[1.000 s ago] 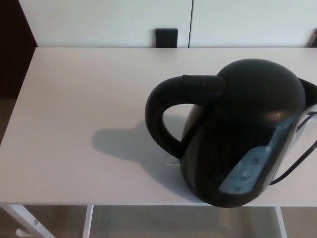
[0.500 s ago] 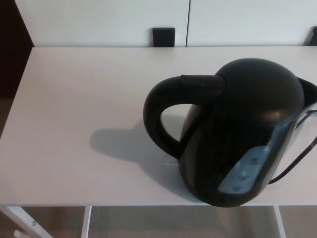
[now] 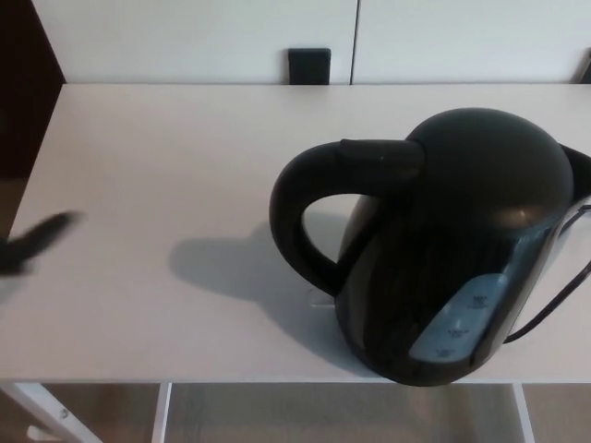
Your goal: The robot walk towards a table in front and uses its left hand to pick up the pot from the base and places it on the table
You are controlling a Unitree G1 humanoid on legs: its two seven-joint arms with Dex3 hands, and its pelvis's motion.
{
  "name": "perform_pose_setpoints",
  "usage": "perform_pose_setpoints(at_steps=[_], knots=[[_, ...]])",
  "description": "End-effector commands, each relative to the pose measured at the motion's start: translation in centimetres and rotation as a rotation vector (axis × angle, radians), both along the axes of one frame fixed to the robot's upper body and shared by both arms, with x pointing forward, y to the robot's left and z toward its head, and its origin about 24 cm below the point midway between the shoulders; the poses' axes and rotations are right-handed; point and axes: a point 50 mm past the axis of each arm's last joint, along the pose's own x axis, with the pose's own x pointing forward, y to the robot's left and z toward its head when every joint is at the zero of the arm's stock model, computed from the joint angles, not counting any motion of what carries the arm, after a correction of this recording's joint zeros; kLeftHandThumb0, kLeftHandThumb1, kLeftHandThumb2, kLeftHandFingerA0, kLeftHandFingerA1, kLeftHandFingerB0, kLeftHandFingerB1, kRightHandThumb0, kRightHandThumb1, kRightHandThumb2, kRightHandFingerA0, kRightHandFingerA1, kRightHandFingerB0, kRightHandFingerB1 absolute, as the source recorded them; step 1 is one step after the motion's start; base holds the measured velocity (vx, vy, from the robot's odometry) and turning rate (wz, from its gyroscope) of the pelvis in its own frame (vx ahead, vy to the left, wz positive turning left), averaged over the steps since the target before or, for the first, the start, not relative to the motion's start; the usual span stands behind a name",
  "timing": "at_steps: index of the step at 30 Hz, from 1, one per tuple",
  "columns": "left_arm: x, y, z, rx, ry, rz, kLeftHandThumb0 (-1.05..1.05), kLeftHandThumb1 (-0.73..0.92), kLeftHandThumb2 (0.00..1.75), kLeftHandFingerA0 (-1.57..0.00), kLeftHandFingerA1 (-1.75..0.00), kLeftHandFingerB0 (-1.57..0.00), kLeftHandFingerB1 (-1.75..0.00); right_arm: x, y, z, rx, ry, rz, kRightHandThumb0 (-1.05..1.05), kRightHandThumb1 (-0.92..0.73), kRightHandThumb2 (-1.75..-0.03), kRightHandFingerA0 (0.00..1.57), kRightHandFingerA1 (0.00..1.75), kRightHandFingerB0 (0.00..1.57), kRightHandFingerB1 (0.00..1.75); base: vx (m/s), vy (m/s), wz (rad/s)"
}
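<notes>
A black electric kettle (image 3: 452, 245), the pot, stands on the white table (image 3: 166, 157) at the right, its looped handle (image 3: 300, 217) pointing left. Its base is hidden under the body; a black cord (image 3: 554, 305) runs off to the right. A blurred dark piece of my left hand (image 3: 32, 242) shows at the far left edge, well apart from the kettle. Too little of it shows to tell its state. My right hand is out of view.
A white wall with a small black socket (image 3: 308, 65) runs behind the table. The table's front edge (image 3: 231, 380) lies close below, with white legs (image 3: 46, 411) and floor under it. The kettle's shadow (image 3: 222, 268) falls to its left.
A blurred part of my left hand has come into view at the left edge. The kettle has stayed where it was; the camera has shifted very slightly.
</notes>
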Motion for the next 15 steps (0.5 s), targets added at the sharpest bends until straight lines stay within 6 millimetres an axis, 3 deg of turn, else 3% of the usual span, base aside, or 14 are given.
perform_pose_setpoints(at_steps=[1, 2, 6, 7, 11, 14, 15], knots=[[2.3, -10.6, 2.8, 0.107, 0.088, -0.314, -0.37, 0.34, 0.5, -0.21, -0.42, -0.16, -0.33, 0.9, -0.3, 0.4, -0.003, -0.015, -0.026, -0.36, -0.53, -0.57, 0.75, 0.44, 0.44, 0.35, 0.0, 0.0, 0.0], [2.5, -11.1, 2.7, 0.113, 0.092, -0.325, -0.23, 0.18, 0.76, -0.05, -0.51, -0.02, -0.49, 1.1, -0.1, 0.4, -0.003, -0.017, -0.023, -0.45, -0.45, -0.77, 0.65, 0.56, 0.37, 0.46, 0.0, 0.0, 0.0], [2.8, -12.3, 2.2, 0.142, 0.108, -0.341, -0.24, 0.21, 0.78, -0.04, -0.51, -0.02, -0.49, 1.3, 0.0, 0.5, -0.001, -0.02, -0.029, -0.44, -0.45, -0.76, 0.67, 0.57, 0.38, 0.47, 0.0, 0.0, 0.0], [2.9, -12.6, 2.0, 0.138, 0.119, -0.345, -0.25, 0.22, 0.79, -0.03, -0.51, 0.0, -0.49, 1.5, 0.0, 0.6, -0.003, -0.022, -0.028, -0.36, -0.54, -0.56, 0.74, 0.46, 0.45, 0.36, 0.0, 0.0, 0.0], [2.9, -13.2, 1.5, 0.126, 0.152, -0.359, -0.27, 0.22, 0.8, -0.03, -0.51, 0.0, -0.49, 1.6, 0.1, 0.6, 0.001, -0.025, -0.023, -0.36, -0.54, -0.56, 0.73, 0.46, 0.45, 0.37, 0.0, 0.0, 0.0], [2.9, -13.5, 1.2, 0.14, 0.164, -0.357, -0.26, 0.22, 0.8, -0.04, -0.51, 0.0, -0.49, 1.8, 0.2, 0.5, -0.014, -0.024, -0.016, -0.39, -0.54, -0.58, 0.75, 0.47, 0.46, 0.36, 0.0, 0.0, 0.0], [2.8, -13.5, 1.1, 0.142, 0.166, -0.356, -0.37, 0.39, 0.51, -0.17, -0.4, -0.16, -0.29, 1.8, 0.3, 0.5, -0.01, -0.024, -0.016, -0.38, -0.54, -0.58, 0.74, 0.46, 0.45, 0.36, 0.0, 0.0, 0.0]])
